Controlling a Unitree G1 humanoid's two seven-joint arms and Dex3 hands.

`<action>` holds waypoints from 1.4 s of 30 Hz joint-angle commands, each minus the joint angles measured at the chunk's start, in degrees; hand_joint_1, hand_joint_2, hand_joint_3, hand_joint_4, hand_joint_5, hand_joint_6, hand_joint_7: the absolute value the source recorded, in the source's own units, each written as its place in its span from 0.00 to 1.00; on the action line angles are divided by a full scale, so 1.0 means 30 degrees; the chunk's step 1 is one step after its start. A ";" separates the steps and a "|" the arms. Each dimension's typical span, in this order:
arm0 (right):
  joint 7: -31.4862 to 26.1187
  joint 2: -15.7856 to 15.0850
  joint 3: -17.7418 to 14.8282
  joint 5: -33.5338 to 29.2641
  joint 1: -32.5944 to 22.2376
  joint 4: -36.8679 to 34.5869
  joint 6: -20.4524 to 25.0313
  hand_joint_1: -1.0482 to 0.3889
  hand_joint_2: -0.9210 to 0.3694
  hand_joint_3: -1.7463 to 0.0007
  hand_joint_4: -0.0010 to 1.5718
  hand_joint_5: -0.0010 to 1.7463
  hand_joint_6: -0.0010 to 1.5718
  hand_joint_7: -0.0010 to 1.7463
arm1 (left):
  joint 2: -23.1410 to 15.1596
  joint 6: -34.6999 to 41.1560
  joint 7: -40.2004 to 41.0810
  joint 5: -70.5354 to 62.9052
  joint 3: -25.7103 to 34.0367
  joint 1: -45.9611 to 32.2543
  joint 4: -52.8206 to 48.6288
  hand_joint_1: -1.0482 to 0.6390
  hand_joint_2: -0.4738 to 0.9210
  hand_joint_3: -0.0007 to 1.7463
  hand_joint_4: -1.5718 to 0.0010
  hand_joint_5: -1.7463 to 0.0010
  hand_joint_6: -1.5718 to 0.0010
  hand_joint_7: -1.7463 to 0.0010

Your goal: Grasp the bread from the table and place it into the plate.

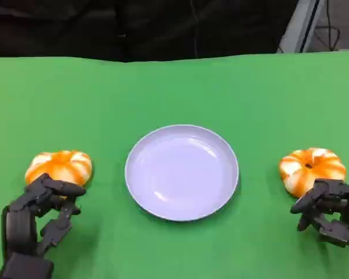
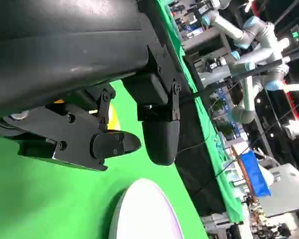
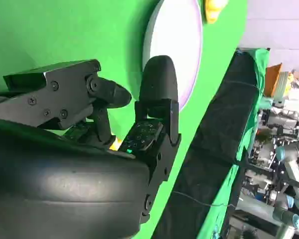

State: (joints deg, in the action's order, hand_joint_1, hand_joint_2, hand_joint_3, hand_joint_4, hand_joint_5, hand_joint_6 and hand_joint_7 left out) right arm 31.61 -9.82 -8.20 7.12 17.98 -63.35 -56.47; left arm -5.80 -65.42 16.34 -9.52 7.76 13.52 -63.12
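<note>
Two orange-and-white striped breads lie on the green table, one on either side of an empty pale plate (image 1: 181, 172). The left bread (image 1: 59, 167) sits just beyond my left hand (image 1: 42, 214), whose nearly closed fingers reach its near edge without closing on it. My right hand (image 1: 328, 210) lies just short of the right bread (image 1: 312, 168), fingers apart, tips at its near side. In the left wrist view a yellow sliver of bread (image 2: 110, 117) shows behind the fingers (image 2: 114, 144), with the plate (image 2: 145, 211) beyond. The right wrist view shows the plate (image 3: 175, 47) and the far bread (image 3: 214, 9).
The green table cloth (image 1: 174, 87) runs back to a dark edge. Beyond it, in the wrist views, stand other robot arms (image 2: 249, 45) and lab clutter. Open green surface lies between each bread and the plate.
</note>
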 commanded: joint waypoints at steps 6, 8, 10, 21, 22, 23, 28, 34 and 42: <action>0.0038 -0.0469 -0.0291 0.0219 0.0243 -0.0115 0.0004 0.77 0.04 0.68 0.55 0.77 0.62 0.50 | -0.0237 -0.0140 0.0410 -0.0158 0.0035 0.0008 0.0081 0.59 1.00 0.26 0.48 0.18 0.47 0.37; -0.0024 -0.0481 -0.0276 0.0168 0.0236 -0.0106 0.0004 0.77 0.05 0.68 0.55 0.77 0.62 0.50 | -0.0190 -0.0150 0.0309 -0.0042 0.0074 0.0012 0.0080 0.59 1.00 0.26 0.48 0.18 0.47 0.37; -0.0056 -0.0477 -0.0274 0.0153 0.0232 -0.0100 0.0003 0.77 0.05 0.68 0.55 0.77 0.62 0.50 | -0.0137 -0.0207 0.0082 0.0167 0.0107 0.0028 0.0045 0.59 1.00 0.25 0.48 0.18 0.47 0.37; -0.0115 -0.0493 -0.0238 0.0098 0.0244 -0.0133 0.0082 0.77 0.05 0.67 0.55 0.78 0.61 0.50 | -0.0432 -0.0166 0.0508 -0.0414 -0.0003 0.0017 0.0112 0.61 1.00 0.25 0.47 0.29 0.44 0.48; -0.0169 -0.0518 -0.0221 0.0037 0.0245 -0.0152 0.0023 0.77 0.06 0.67 0.55 0.78 0.61 0.50 | -0.0511 -0.0197 0.0614 -0.0547 -0.0020 0.0030 0.0092 0.61 1.00 0.24 0.46 0.33 0.42 0.53; -0.0168 -0.0531 -0.0215 0.0024 0.0249 -0.0162 0.0011 0.77 0.06 0.67 0.55 0.78 0.61 0.50 | -0.0584 -0.0196 0.0663 -0.0614 -0.0025 0.0038 0.0081 0.61 1.00 0.24 0.45 0.37 0.40 0.58; -0.0279 -0.0591 -0.0181 -0.0062 0.0266 -0.0154 0.0069 0.76 0.06 0.67 0.55 0.78 0.62 0.51 | -0.0981 -0.0044 0.1421 -0.1378 -0.0195 0.0025 0.0157 0.60 1.00 0.21 0.44 0.51 0.34 0.77; -0.0022 -0.0616 -0.0257 0.0181 0.0258 -0.0143 0.0288 0.76 0.06 0.66 0.55 0.79 0.61 0.52 | -0.1719 0.0606 0.2855 -0.2962 -0.0737 -0.0024 0.0339 0.52 1.00 0.18 0.39 0.88 0.36 0.99; 0.0420 -0.0590 -0.0448 0.0363 0.0281 -0.0235 0.0240 0.77 0.04 0.67 0.55 0.79 0.60 0.54 | -0.2513 0.1388 0.4701 -0.4584 -0.1576 -0.0040 0.0518 0.48 1.00 0.14 0.42 0.98 0.45 1.00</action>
State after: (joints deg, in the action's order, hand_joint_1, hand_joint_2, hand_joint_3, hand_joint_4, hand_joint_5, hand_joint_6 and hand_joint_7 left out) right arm 32.16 -10.23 -8.80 7.17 18.30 -63.96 -56.08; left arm -11.66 -61.83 28.43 -22.25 3.78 13.52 -62.15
